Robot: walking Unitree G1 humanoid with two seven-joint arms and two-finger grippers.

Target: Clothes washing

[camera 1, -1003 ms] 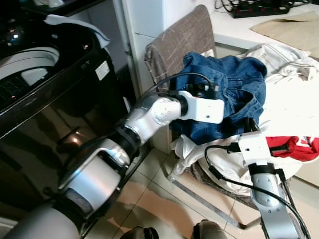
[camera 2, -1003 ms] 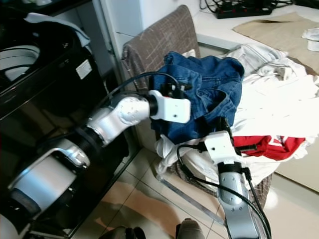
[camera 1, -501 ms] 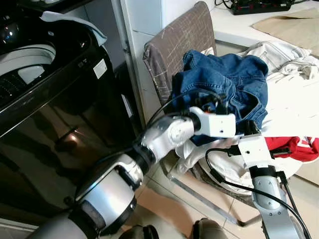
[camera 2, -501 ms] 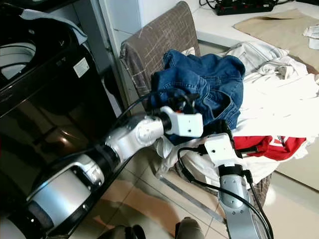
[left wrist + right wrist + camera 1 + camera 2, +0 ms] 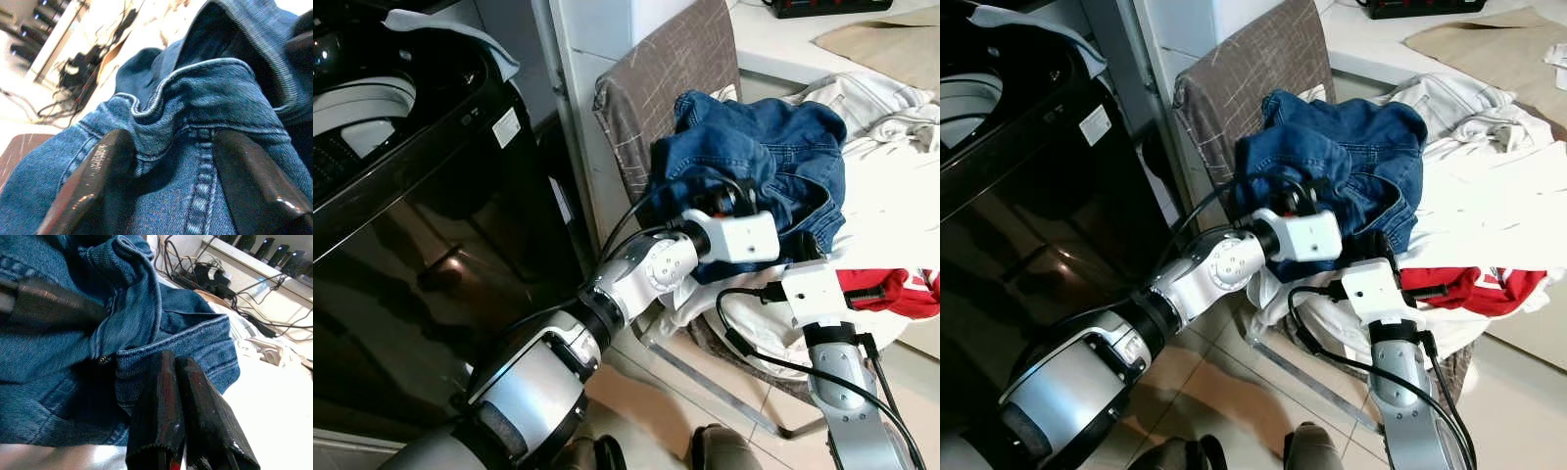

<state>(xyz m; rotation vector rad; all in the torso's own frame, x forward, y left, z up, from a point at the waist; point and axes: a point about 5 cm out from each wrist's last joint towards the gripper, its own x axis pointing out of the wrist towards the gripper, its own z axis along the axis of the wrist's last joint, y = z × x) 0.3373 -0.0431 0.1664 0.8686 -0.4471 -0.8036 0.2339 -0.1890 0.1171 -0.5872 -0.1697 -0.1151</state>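
Blue jeans (image 5: pixel 764 147) lie bunched on top of a clothes pile on a chair (image 5: pixel 666 69). My left gripper (image 5: pixel 171 142) is pushed into the jeans from the front, open, with a thick denim fold and seam between its fingers (image 5: pixel 93 181). In the head view its white wrist block (image 5: pixel 739 235) sits against the jeans' lower edge. My right gripper (image 5: pixel 173 362) is shut with nothing in it, pointing up at a hem of the jeans (image 5: pixel 171 340) just below the left one. The washing machine (image 5: pixel 401 117) stands open-topped at the left.
White clothes (image 5: pixel 891 186) and a red garment (image 5: pixel 891 289) fill the pile's right side. The chair's brown-covered back leans by a white wall post (image 5: pixel 582 88). A counter (image 5: pixel 1410 49) with a power strip runs behind. A cloth (image 5: pixel 450 29) drapes the washer's rim.
My left arm has swung down and right, pushing its gripper deeper into the jeans' lower front. The jeans have bunched up a little. The right arm has stayed put.
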